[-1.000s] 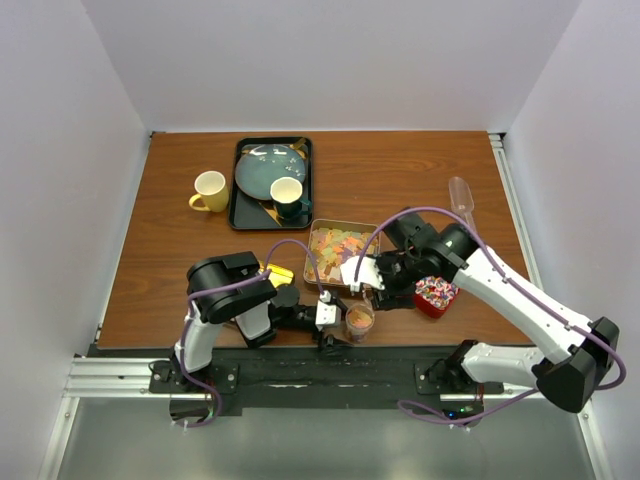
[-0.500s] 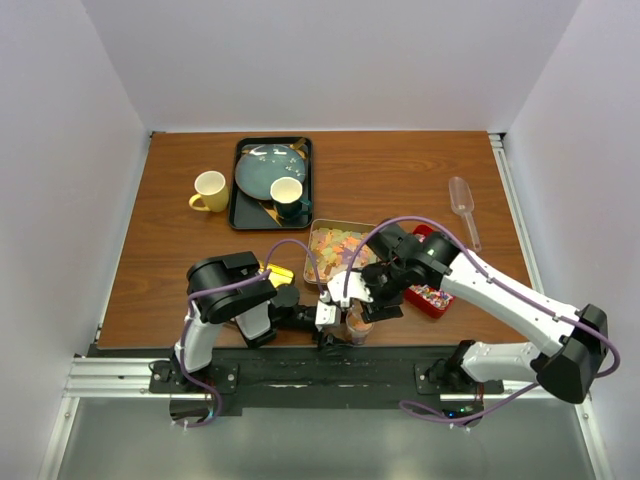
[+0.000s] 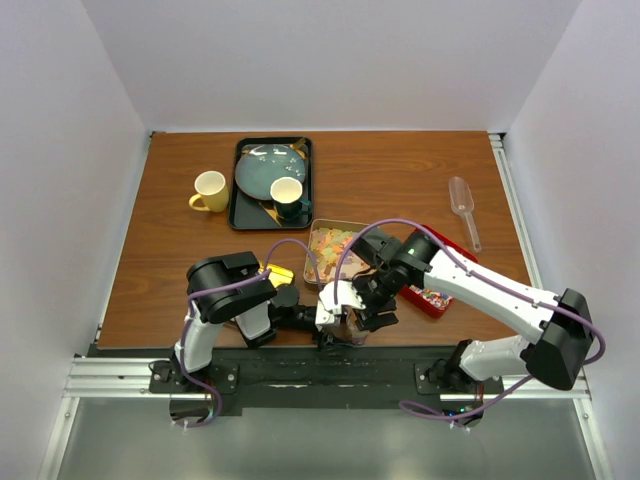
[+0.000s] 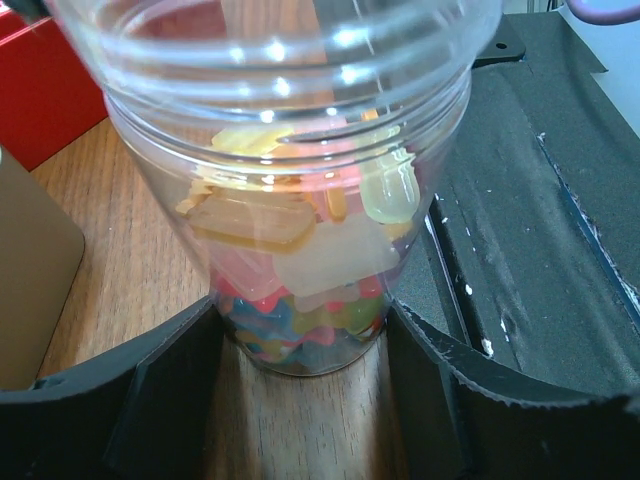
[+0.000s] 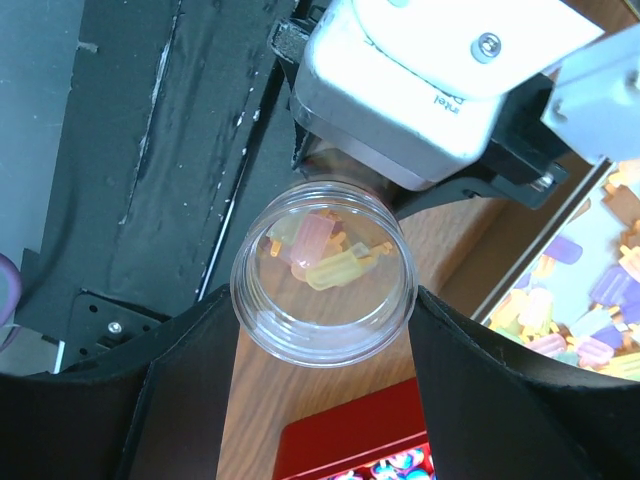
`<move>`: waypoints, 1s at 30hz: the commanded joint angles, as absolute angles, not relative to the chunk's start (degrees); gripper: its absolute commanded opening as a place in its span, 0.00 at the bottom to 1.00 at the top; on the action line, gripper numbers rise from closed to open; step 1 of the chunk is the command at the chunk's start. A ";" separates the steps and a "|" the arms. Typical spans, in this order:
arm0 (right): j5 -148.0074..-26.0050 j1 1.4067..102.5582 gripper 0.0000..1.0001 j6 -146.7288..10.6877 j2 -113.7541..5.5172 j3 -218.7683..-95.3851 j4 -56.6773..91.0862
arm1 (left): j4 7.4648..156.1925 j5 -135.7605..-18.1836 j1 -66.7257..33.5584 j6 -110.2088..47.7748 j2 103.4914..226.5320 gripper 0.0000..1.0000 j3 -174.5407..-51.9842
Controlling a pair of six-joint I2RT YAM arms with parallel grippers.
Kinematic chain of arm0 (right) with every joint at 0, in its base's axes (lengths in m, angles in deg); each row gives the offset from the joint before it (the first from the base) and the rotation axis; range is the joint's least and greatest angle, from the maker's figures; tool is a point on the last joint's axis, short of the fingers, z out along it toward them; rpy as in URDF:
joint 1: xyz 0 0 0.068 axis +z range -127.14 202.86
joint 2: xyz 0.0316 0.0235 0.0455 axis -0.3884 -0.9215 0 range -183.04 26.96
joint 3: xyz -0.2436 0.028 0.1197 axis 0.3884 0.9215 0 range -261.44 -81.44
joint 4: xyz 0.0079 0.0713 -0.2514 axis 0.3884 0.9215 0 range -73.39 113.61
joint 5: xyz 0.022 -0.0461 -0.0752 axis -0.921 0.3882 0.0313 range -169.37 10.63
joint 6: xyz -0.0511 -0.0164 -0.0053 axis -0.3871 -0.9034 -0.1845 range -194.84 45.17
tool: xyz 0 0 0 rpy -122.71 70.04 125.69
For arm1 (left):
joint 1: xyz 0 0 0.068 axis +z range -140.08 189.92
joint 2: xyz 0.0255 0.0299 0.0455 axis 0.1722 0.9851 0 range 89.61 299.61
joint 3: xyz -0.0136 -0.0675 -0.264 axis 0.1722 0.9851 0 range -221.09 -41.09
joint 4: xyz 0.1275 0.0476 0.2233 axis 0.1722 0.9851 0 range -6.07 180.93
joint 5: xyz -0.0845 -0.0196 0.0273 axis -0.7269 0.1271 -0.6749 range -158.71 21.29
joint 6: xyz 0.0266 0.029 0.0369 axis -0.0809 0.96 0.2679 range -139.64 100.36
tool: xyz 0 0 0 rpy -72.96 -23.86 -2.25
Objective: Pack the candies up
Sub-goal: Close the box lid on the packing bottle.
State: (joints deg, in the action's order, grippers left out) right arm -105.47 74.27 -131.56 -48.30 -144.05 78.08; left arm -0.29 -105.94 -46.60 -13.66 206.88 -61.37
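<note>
Brown wooden table (image 3: 400, 180) is seen from above; near its front edge the left gripper (image 4: 300, 345) is closed on the base of 1 clear cup (image 4: 290, 130); candies (image 4: 290, 250) are piled inside; the right gripper (image 5: 322, 300) is closed over the rim.

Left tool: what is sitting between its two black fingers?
A clear plastic jar, partly filled with pastel candies, stands on the wooden table between them. The left wrist view shows it.
</note>
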 commanded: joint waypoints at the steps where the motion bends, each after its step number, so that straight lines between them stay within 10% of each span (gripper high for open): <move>1: -106.00 74.80 0.61 -132.32 -48.71 -144.28 78.31 | -22.24 -94.03 -43.00 -14.01 211.24 0.60 -61.22; 30: -94.31 74.80 0.59 -115.27 -47.04 -137.26 67.76 | -22.95 -95.96 -40.62 -15.50 211.78 0.78 -62.37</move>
